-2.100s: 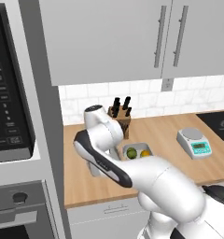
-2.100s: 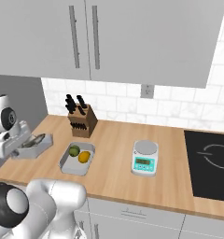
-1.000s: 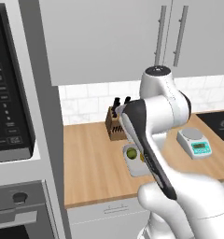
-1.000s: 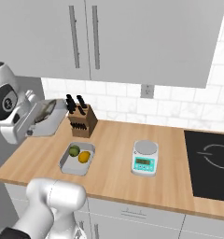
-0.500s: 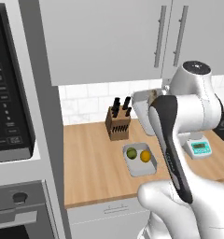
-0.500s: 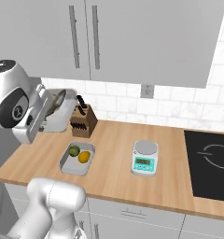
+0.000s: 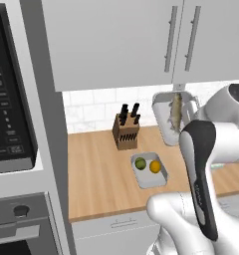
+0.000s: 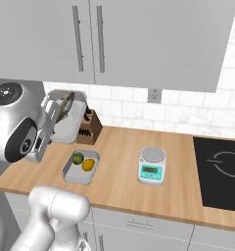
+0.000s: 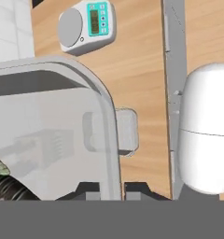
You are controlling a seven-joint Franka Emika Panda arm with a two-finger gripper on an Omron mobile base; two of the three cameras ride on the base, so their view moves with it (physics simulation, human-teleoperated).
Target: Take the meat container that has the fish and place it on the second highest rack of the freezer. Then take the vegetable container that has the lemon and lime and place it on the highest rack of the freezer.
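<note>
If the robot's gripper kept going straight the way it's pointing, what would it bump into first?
The gripper, shut on the fish's tray, points down at the wooden counter. Going straight, it would probably meet the container with the lemon and lime first, though depth is hard to judge.

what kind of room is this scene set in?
A rendered home kitchen, by the look of it: a wooden counter under grey wall cabinets, with a knife block, a kitchen scale and a cooktop set into the counter.
</note>
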